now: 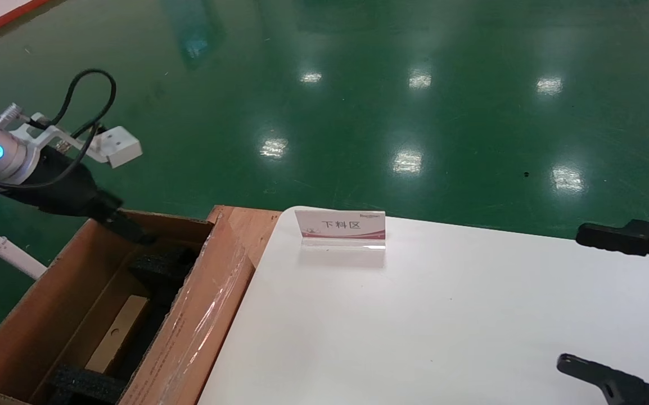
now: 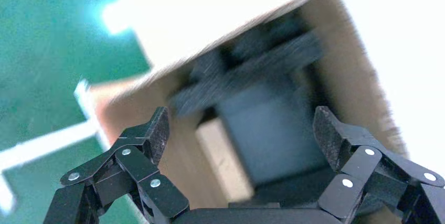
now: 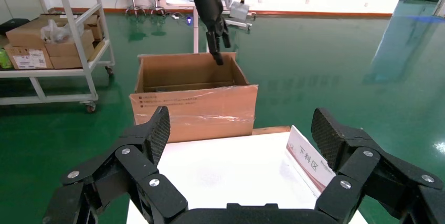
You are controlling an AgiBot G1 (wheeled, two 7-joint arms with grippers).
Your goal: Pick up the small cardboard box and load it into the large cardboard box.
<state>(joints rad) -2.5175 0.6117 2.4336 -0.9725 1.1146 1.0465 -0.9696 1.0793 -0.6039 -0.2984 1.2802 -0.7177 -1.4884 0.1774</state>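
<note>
We're looking down at the large cardboard box [image 1: 26, 315], raised above the green floor [image 1: 358, 84] against the left edge of the white table [image 1: 442, 315], with glossy tape shining on the flap that leans toward the table. Down inside, we spot the small cardboard box [image 1: 117, 333] lying on the bottom between blocks of black foam padding [image 1: 161, 264]. Our left gripper [image 1: 127, 228] hangs over the far end of the big carton, just above its rim, and from its wrist camera we see the fingers [image 2: 157, 129] spread wide with nothing between them, the carton's inside below. Over on the right, our right gripper [image 3: 241, 135] hovers above the table's near right side, jaws splayed apart and holding nothing. On the table's far edge stands a small sign card [image 1: 341, 228] with red trim. From the right wrist we also catch a shelf cart [image 3: 52, 40] stacked with cartons beyond the big box.
</note>
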